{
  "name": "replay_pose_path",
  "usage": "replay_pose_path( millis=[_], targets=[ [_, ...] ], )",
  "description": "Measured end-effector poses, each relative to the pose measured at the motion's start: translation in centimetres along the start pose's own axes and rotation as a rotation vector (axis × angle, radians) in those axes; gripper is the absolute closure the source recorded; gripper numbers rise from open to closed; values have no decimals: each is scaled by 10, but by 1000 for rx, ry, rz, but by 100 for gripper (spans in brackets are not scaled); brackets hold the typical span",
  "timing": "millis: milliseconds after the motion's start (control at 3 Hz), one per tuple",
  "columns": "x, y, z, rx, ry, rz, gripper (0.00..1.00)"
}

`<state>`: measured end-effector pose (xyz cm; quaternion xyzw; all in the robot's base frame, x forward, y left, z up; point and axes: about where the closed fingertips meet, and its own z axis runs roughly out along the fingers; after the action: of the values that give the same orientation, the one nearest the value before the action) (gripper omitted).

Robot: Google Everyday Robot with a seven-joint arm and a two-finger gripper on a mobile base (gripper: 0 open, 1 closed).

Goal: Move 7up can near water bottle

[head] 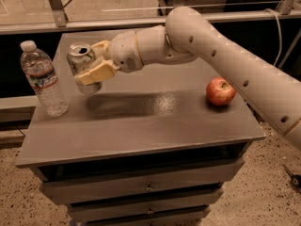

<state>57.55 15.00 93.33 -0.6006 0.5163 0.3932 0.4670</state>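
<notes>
The 7up can (81,56), silver with a pull-tab top, is held upright in my gripper (93,64), whose cream fingers are shut around its sides. It hangs a little above the grey tabletop (141,121) at the left. The water bottle (43,80), clear with a white cap and a red, white and blue label, stands upright at the table's left edge, just left of the can with a small gap between them. My white arm reaches in from the right.
A red apple (220,91) sits on the right part of the table. Drawers (148,187) run below the tabletop. A metal rail and frame (56,6) lie behind the table. Speckled floor surrounds it.
</notes>
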Motion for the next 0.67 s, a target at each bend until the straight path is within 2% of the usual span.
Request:
replay_pose_path(
  millis=[333, 667],
  targets=[
    [7, 0, 12, -9, 4, 18, 75],
    [5, 8, 33, -39, -29, 46, 43]
  ],
)
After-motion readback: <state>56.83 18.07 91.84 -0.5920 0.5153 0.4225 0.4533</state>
